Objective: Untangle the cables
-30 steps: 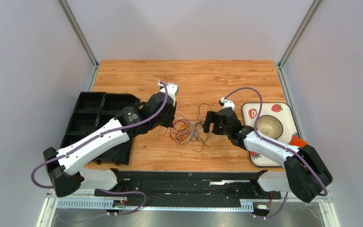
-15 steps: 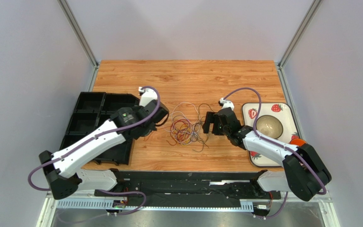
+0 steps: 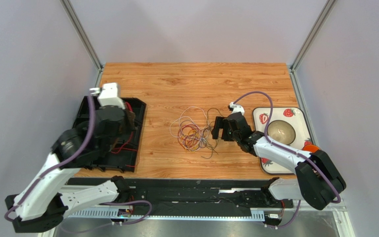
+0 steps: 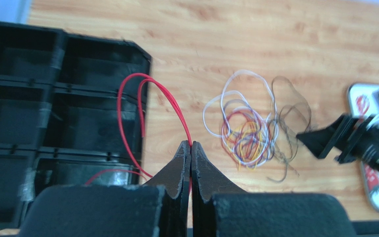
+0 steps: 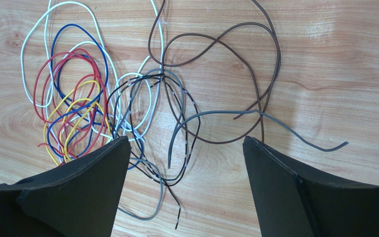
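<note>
Now, cables (image 3: 194, 134): a loose knot of hair-thin wires (white, blue, red, yellow, brown, grey and a black one with pale flecks) lies on the wooden table (image 3: 201, 79), near its middle and a little toward the near edge.
Red cable (image 4: 127, 98): one strand sits apart from the knot, looping up out of the left gripper (image 4: 191, 148) and trailing over the right-hand compartments of the black tray (image 4: 13, 111).
Left gripper: clenched tight on the red cable, fingertips (image 4: 183, 160) pressed together, held above the tray's right side.
Right gripper (image 5: 186, 140): jaws spread wide and grasping nothing, poised just at the knot's right side; in its wrist view the brown, grey and flecked strands lie on the wood between its two fingers (image 5: 68, 192).
Black tray: a divided tray at the table's left edge.
Plate (image 3: 300, 123): strawberry-patterned, at the table's right edge, carrying a pale bowl (image 3: 281, 131), well apart from the wires.
</note>
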### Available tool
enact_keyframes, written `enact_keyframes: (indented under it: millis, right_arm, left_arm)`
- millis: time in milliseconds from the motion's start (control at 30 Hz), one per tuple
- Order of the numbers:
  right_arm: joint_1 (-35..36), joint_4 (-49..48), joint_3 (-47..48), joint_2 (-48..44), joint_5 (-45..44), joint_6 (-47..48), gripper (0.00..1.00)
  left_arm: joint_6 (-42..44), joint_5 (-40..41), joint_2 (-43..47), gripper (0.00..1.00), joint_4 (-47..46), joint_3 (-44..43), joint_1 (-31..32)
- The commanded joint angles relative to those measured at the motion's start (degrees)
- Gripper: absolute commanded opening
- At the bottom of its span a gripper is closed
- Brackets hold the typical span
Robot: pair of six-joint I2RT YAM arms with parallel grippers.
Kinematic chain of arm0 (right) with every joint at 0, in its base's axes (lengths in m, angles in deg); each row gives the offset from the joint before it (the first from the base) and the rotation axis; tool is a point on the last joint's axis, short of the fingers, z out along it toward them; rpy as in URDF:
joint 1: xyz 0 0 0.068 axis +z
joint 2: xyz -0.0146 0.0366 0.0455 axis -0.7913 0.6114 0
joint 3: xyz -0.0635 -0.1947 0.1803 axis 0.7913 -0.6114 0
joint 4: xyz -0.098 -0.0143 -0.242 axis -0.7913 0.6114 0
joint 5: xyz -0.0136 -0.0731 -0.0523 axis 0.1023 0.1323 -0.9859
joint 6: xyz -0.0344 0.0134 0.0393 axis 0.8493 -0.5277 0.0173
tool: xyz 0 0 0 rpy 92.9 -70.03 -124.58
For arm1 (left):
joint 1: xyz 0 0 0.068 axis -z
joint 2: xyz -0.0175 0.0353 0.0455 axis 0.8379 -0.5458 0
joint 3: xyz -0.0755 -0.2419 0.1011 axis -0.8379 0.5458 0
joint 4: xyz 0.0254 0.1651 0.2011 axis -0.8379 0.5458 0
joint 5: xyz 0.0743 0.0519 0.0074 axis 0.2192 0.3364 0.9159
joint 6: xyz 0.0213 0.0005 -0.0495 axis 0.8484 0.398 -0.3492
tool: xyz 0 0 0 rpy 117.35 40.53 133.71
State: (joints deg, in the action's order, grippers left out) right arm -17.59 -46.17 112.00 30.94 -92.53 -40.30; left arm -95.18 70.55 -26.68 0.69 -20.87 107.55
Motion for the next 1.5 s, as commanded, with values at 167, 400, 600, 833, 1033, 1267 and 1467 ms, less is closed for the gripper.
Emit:
enact_keyframes:
  millis: [167, 400, 600, 833, 1033, 1267, 1467]
  right_arm:
    - [0.3, -0.5, 2.0, 0.1, -0.3, 0.7, 0.89]
    - [0.3, -0.7, 2.0, 0.0, -0.3, 0.7, 0.89]
    - [0.3, -0.8, 1.8, -0.2, -0.3, 0.7, 0.89]
    - [0.3, -0.8, 1.7, -0.4, -0.2, 0.8, 0.89]
    - [0.3, -1.1, 1.5, -0.4, 0.0, 0.8, 0.89]
    - [0.3, -1.0, 1.6, -0.3, 0.1, 0.9, 0.89]
    - [0.3, -0.7, 1.9, 0.1, 0.2, 0.8, 0.89]
  left_arm:
    - [-2.2, -14.1, -7.5, 0.00, -15.2, 18.3, 0.0]
    - [-1.5, -23.5, -13.7, 0.00, -22.2, 19.7, 0.3]
    - [-1.1, -31.2, -15.6, 0.00, -35.7, 20.7, 1.0]
    - [0.1, -22.3, -21.7, 0.00, -27.2, 14.8, 1.0]
    - [0.1, -13.8, -20.7, 0.00, -22.6, 19.7, 1.0]
    - [-3.1, -8.5, -28.1, 0.00, -20.0, 21.6, 0.6]
    - [-3.5, -8.8, -37.2, 0.00, -21.7, 18.1, 0.0]
